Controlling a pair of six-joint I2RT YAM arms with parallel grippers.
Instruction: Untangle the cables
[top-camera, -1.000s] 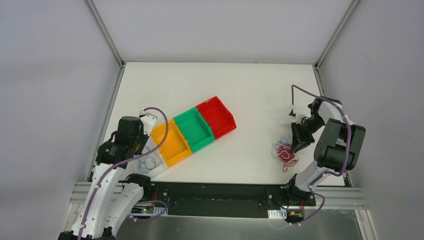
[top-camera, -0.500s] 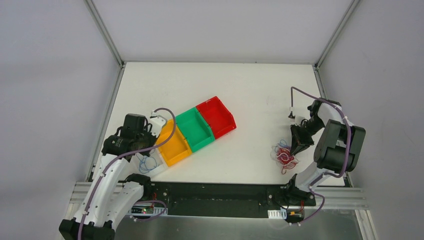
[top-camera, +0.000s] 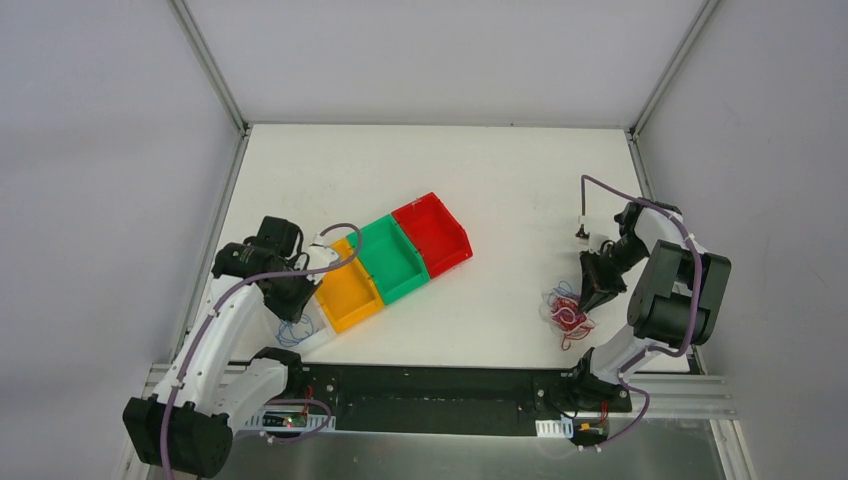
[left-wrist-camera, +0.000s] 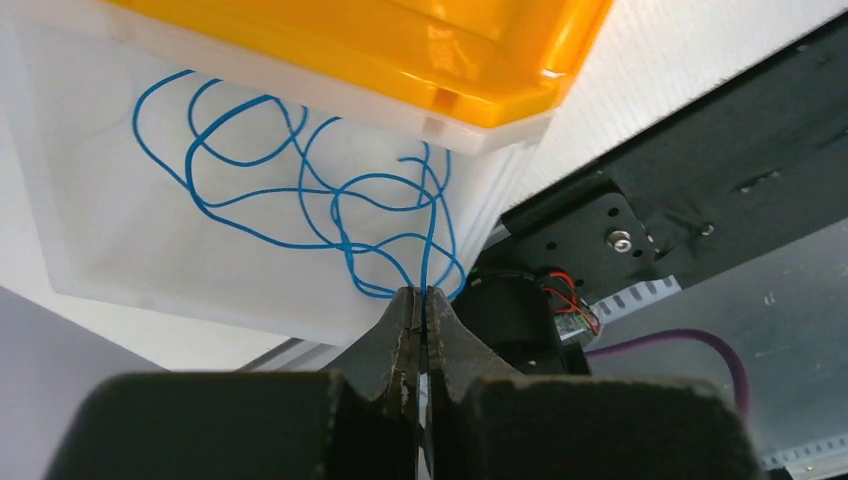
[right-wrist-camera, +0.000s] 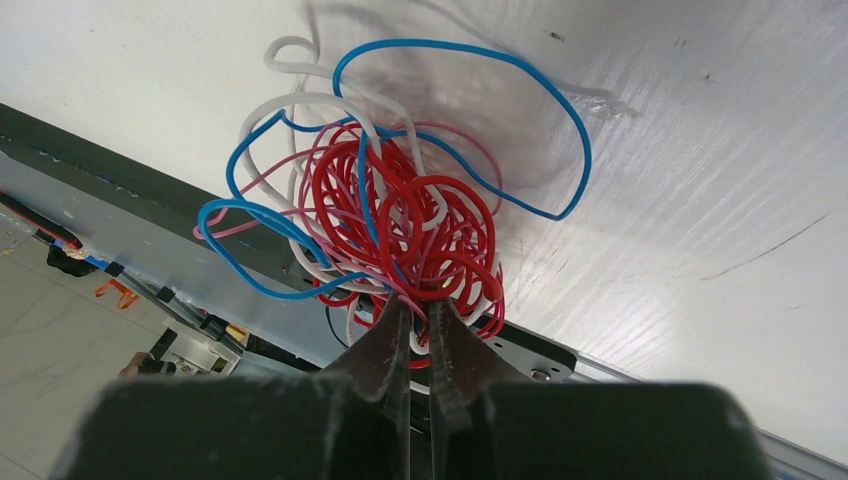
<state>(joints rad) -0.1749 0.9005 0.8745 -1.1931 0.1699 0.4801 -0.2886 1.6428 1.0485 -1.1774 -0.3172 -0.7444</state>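
Observation:
A loose blue cable (left-wrist-camera: 300, 190) lies coiled in the white bin (left-wrist-camera: 100, 250). One of its strands runs up between the tips of my left gripper (left-wrist-camera: 421, 292), which is shut on it. From above, that gripper (top-camera: 297, 308) hangs over the white bin's blue cable (top-camera: 293, 330). At the right, the tangle of cables (right-wrist-camera: 400, 210), bright red, blue, white and pinkish, is bunched just above the table. My right gripper (right-wrist-camera: 417, 305) is shut on a few strands at its lower edge. The top view shows this gripper (top-camera: 583, 300) reaching down to the tangle (top-camera: 568, 315).
A slanted row of bins sits left of centre: white bin (top-camera: 318, 335), orange bin (top-camera: 345, 290), green bin (top-camera: 390, 258), red bin (top-camera: 432, 232). The black base rail (top-camera: 440, 385) runs along the near edge. Metal frame posts stand at the table's far corners.
The left arm has swung round, bringing its wrist right and its gripper down over the white bin. The right gripper and tangle have barely shifted.

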